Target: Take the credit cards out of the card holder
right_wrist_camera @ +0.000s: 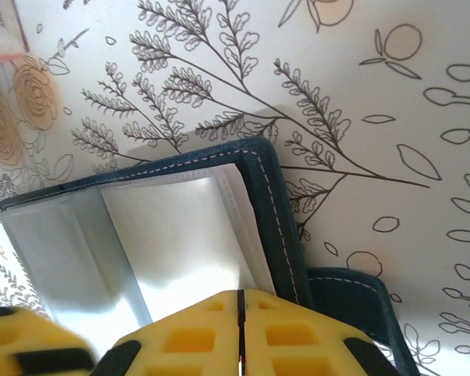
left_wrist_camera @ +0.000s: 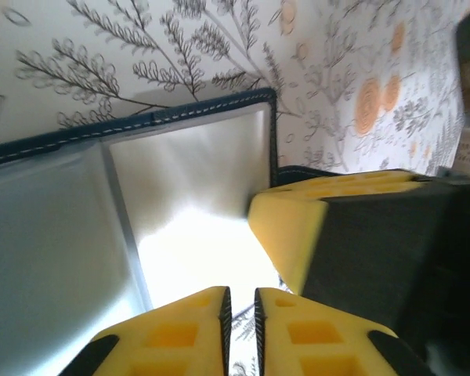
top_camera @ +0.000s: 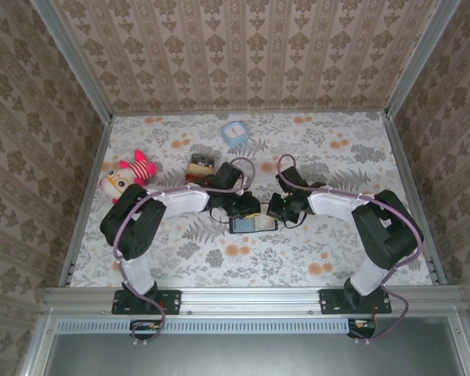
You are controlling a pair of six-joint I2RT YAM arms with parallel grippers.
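- We see the left gripper (top_camera: 245, 207) at mid-table, tips down over the middle of the card holder (top_camera: 253, 224). In its wrist cam the left gripper (left_wrist_camera: 240, 304) has its yellow pads nearly together w/ just a thin slit between. Nothing shows in the slit, so it isn't pinching anything.
- The right gripper (top_camera: 283, 208) comes in from the opposite side, at the holder's right end. Close up, the right gripper (right_wrist_camera: 240, 304) is almost closed, pads nearly touching at the near edge of the open holder. It isn't gripping anything.
- The table (top_camera: 298, 258) has a floral-print top.
- A doll (top_camera: 129, 176) w/ pink-striped limbs lies far left, right beside the left arm.
- The card holder (right_wrist_camera: 172, 235) lies open and flat between the two grippers, w/ navy stitched edge and grey inside (left_wrist_camera: 188, 180). There's glare on the pockets, so we can't tell what's in them.
- A red-and-tan box (top_camera: 201, 167) sits just behind the left wrist.
- A small blue-white thing (top_camera: 235, 133) sits near the back edge.
- A navy tab (right_wrist_camera: 359, 301) sticks out at the holder's corner.
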